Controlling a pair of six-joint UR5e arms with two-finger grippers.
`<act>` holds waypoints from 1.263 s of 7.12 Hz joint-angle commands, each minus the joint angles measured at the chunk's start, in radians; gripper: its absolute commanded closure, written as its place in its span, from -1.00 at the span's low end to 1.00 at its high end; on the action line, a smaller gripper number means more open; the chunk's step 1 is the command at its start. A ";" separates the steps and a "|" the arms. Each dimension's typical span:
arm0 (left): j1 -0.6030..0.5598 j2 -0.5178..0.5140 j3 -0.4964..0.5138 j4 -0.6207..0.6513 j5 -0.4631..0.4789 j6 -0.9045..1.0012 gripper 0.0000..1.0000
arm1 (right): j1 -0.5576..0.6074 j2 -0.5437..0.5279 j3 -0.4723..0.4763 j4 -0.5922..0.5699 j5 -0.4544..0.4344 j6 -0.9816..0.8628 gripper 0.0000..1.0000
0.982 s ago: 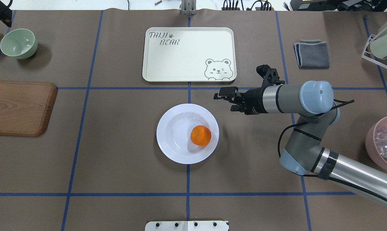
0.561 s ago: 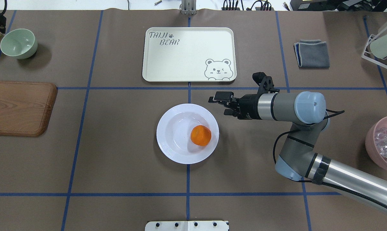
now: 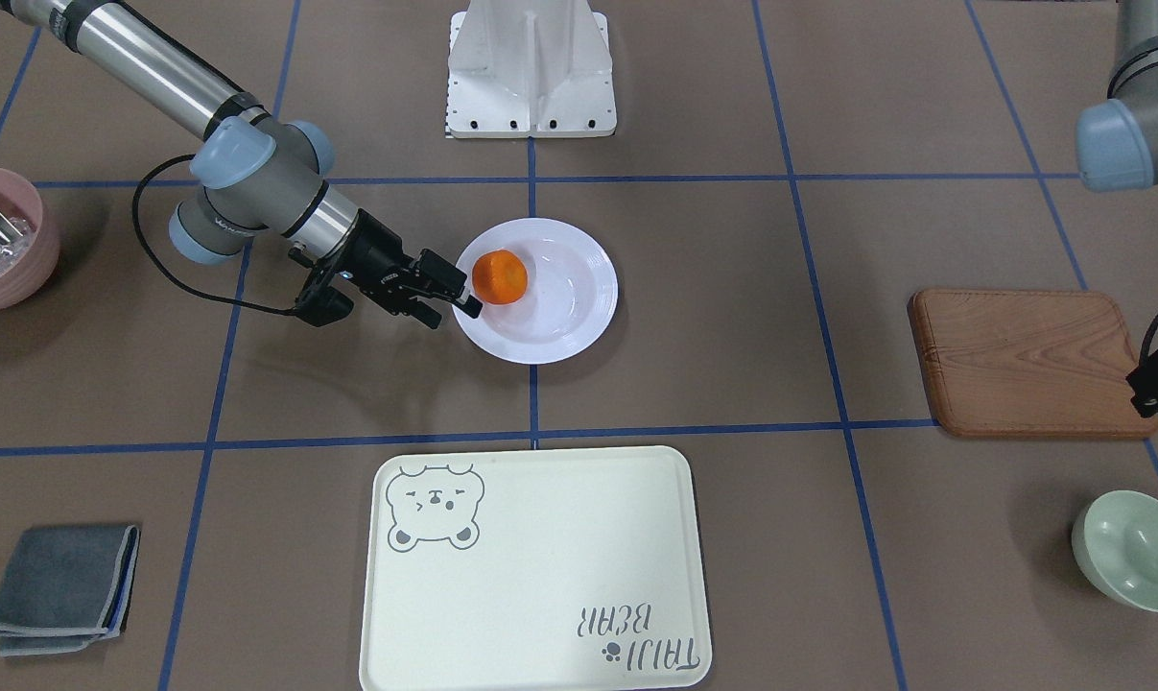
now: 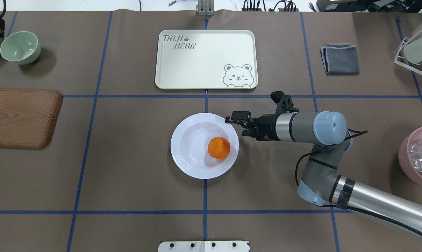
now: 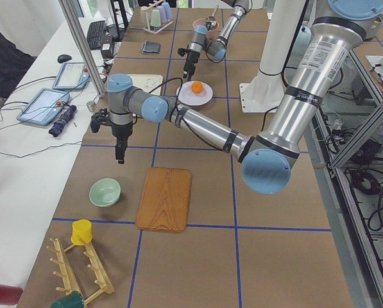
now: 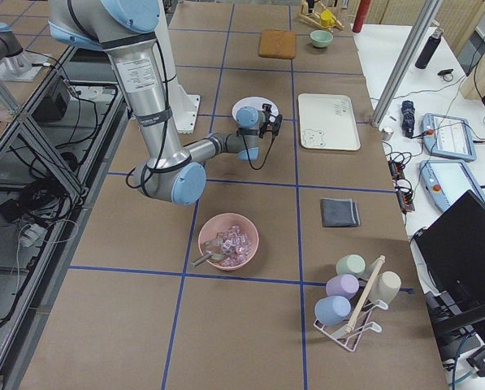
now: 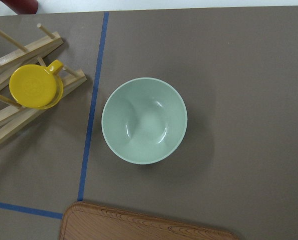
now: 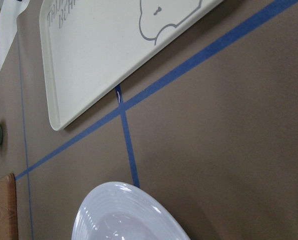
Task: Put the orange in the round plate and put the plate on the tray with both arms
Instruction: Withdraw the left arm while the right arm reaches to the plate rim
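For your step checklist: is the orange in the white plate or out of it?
In: the orange sits in the plate's hollow, near its rim.

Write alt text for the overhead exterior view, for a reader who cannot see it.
The right gripper, open, is at the right rim of a round plate that holds an orange, at centre. Beyond the plate lies a cream tray with a bear face; a green bowl and a wooden board are at the left.
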 commanded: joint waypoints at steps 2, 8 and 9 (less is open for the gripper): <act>0.000 -0.006 0.019 -0.001 0.000 0.002 -0.99 | -0.024 0.006 -0.008 0.000 0.000 0.005 -1.00; 0.000 -0.004 0.021 -0.003 0.000 0.002 -0.99 | -0.044 0.045 -0.035 0.000 -0.002 0.037 -0.96; 0.000 -0.003 0.021 -0.003 0.000 0.002 -0.99 | -0.044 0.045 -0.035 0.000 -0.003 0.048 -0.72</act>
